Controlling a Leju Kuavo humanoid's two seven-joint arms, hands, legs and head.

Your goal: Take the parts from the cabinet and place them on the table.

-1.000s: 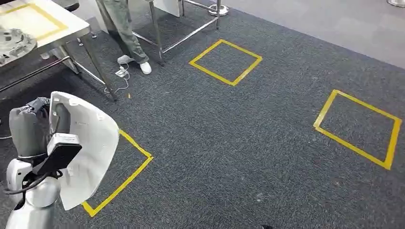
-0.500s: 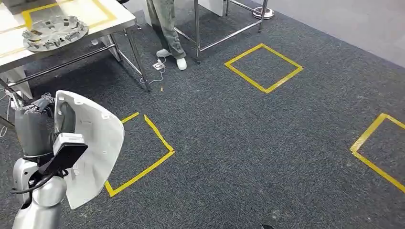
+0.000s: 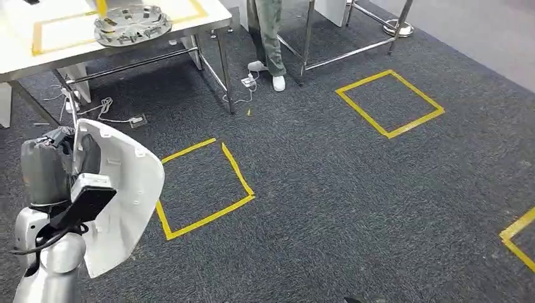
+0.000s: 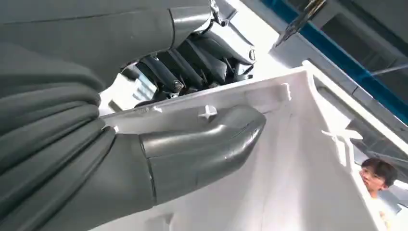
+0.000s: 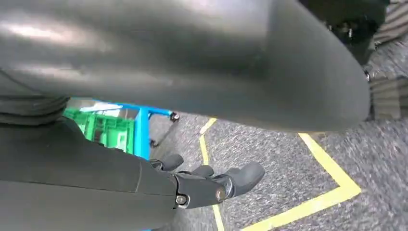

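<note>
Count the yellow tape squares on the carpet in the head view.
3: one complete beside the held white part, one complete near the person's feet, one cut off at the right edge. Others may lie outside the frame.

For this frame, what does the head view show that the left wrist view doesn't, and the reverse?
Head view alone: the white table carrying a round grey part, yellow tape squares on dark carpet, and a person's legs. Left wrist view alone: the thick grey thumb pressed flat against the panel's inner face, dark fingers hooked over its edge, and a person's head. Both show the left robot hand holding the white plastic panel.
</note>
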